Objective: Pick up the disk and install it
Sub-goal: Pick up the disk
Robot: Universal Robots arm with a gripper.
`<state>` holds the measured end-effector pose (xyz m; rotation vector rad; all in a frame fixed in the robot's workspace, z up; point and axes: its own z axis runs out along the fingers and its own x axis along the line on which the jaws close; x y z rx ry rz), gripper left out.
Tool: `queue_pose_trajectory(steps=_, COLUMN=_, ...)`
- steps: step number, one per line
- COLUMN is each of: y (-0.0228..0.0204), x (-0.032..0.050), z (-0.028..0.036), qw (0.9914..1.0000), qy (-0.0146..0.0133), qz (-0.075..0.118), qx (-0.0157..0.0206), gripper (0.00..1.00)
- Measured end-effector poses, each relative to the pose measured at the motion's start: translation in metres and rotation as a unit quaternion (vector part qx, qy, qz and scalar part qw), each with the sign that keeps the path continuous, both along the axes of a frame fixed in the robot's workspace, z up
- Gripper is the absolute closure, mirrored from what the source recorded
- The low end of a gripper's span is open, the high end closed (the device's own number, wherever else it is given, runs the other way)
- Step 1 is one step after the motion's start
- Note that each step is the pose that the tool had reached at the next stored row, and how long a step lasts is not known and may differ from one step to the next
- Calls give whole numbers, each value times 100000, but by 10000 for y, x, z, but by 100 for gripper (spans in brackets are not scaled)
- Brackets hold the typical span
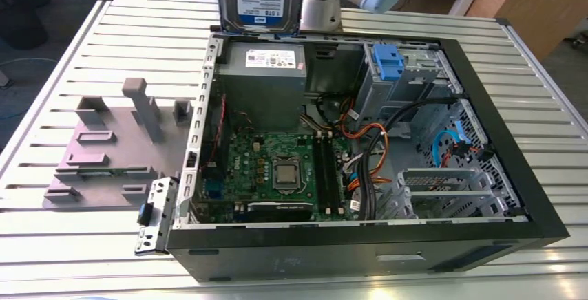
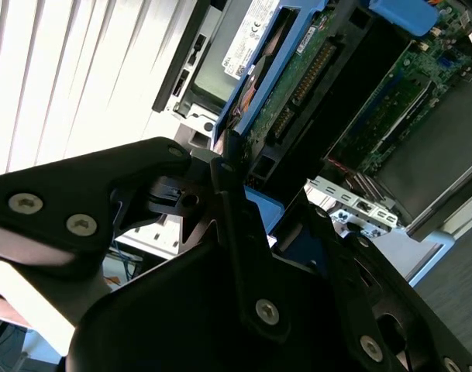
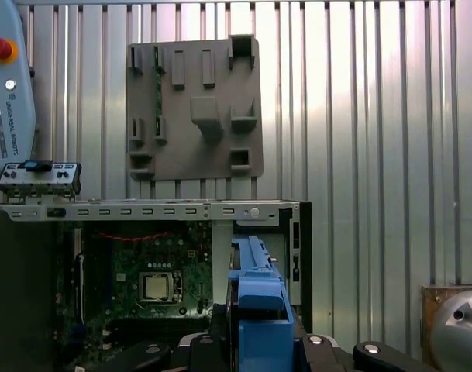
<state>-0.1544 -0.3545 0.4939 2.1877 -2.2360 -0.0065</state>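
Nearest in the exterior view stood the black front wall of the open computer case, lying on its side on a ribbed metal table. Inside it, the green motherboard lay flat on the case floor. To the exterior view's left of the case, a grey fixture plate with raised blocks rested on the table. Farther in, a grey metal box with a white sticker sat against the far wall, and a blue bracket sat in the drive cage towards the exterior view's right.

Beyond these, the disk hung upright just above the case's far rim, over the grey box, with its blue-and-white label facing the camera. The silver arm rose just beside it, on the exterior view's right.

In the first wrist view the gripper was clamped on the disk, its blue rail running out between the black jaws. In the second wrist view a black finger pressed against the rail, and the disk's green underside showed above the open case
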Motion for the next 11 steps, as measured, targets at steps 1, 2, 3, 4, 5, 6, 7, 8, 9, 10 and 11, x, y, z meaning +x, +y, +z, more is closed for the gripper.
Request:
queue_pose_trajectory(steps=1, y=0, x=5, z=0, qw=100000, qy=4, qz=-1, qx=-2, gripper=63)
queue_pose_trajectory(steps=2, y=0, x=11, z=0, qw=100000, qy=7, qz=0, qx=-2, gripper=63)
queue_pose_trajectory(steps=3, y=0, x=17, z=0, qw=100000, qy=8, qz=2, qx=1, gripper=63)
queue_pose_trajectory(steps=4, y=0, x=22, z=0, qw=100000, qy=7, qz=1, qx=2, gripper=63)
queue_pose_trajectory(steps=5, y=0, x=28, z=0, qw=100000, qy=10, qz=1, qx=-1, gripper=63)
queue_pose_trajectory(steps=6, y=0, x=33, z=0, qw=100000, qy=11, qz=1, qx=-2, gripper=63)
queue_pose_trajectory(steps=7, y=0, x=38, z=0, qw=100000, qy=12, qz=-1, qx=0, gripper=63)
queue_pose_trajectory(steps=8, y=0, x=43, z=0, qw=100000, qy=15, qz=1, qx=1, gripper=63)
queue_pose_trajectory(steps=9, y=0, x=48, z=0, qw=100000, qy=17, qz=2, qx=-3, gripper=63)
queue_pose_trajectory(steps=10, y=0, x=53, z=0, qw=100000, qy=19, qz=0, qx=-4, gripper=63)
queue_pose_trajectory(steps=11, y=0, x=58, z=0, qw=100000, qy=17, qz=1, qx=-1, gripper=63)
